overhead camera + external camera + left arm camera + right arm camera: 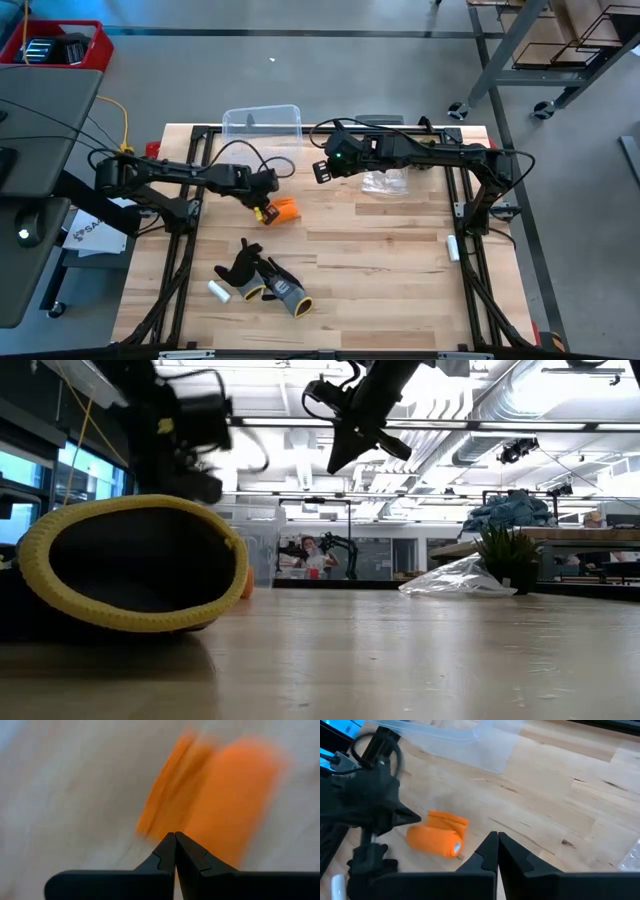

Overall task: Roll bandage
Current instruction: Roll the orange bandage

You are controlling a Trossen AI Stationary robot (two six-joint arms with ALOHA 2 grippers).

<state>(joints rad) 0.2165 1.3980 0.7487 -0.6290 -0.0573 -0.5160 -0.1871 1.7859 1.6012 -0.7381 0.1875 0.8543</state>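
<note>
Centrally on wooden table [380, 260]: rolled bandage [285, 209]; left tool [264, 213] beside it, clenched empty; right tool [322, 172] clenched above.

Two matte-black jointed arms carry looping black cables. The left gripper [175, 851] and right gripper [498, 851] have angular, notched black jaws; a green light glows on the right wrist.

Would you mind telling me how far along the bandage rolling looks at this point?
Mostly done: the bandage is a stubby roll with a short flap loose. In hand: the left gripper, shut, sits beside it. The right gripper, shut, hovers above. Left: tucking that flap.
</note>
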